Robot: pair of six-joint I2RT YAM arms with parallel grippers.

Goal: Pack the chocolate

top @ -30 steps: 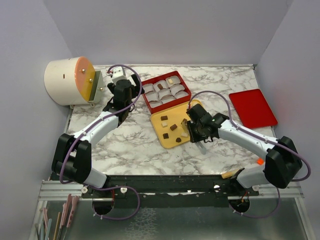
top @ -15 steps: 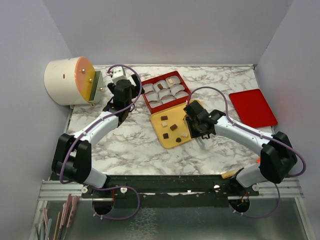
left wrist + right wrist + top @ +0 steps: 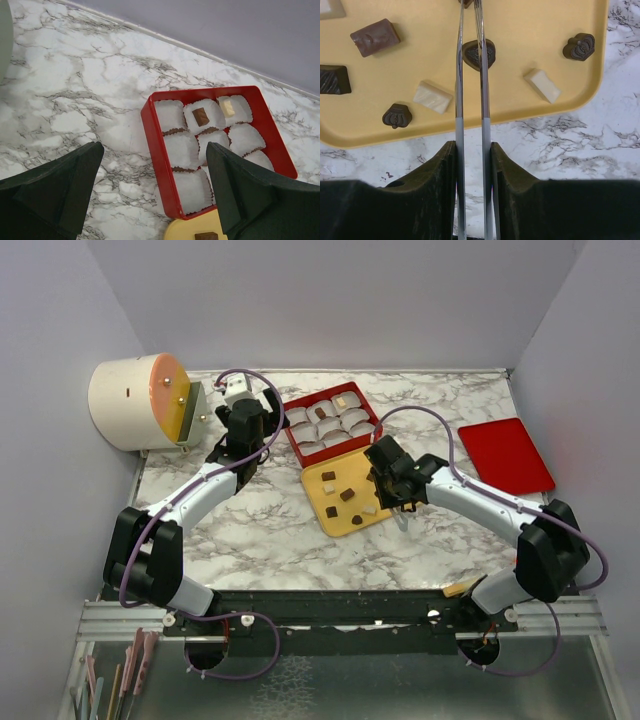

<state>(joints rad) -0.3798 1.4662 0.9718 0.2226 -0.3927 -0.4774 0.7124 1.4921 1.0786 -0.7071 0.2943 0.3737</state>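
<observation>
Several tiny dark and cream chocolates [image 3: 434, 97] lie loose on the flat yellow tray [image 3: 420, 65], which also shows in the top view [image 3: 316, 493]. My right gripper [image 3: 472, 150] is shut on metal tweezers [image 3: 470, 100]. The blades reach over the tray and straddle a dark piece [image 3: 478, 54]; their tips are out of view. The red box [image 3: 156, 150] holds white paper cups, with one brown piece [image 3: 200, 116] and one cream piece [image 3: 228, 106] in the far row. My left gripper [image 3: 154, 150] is open and empty above the box's left edge.
A red lid [image 3: 505, 455] lies at the right of the marble table. A white drum with an orange face [image 3: 135, 403] stands at the far left. Grey walls close in the left, back and right sides.
My right gripper has moved away from me with the tweezers, from the tray's near right corner further over the tray. The left arm has not moved.
</observation>
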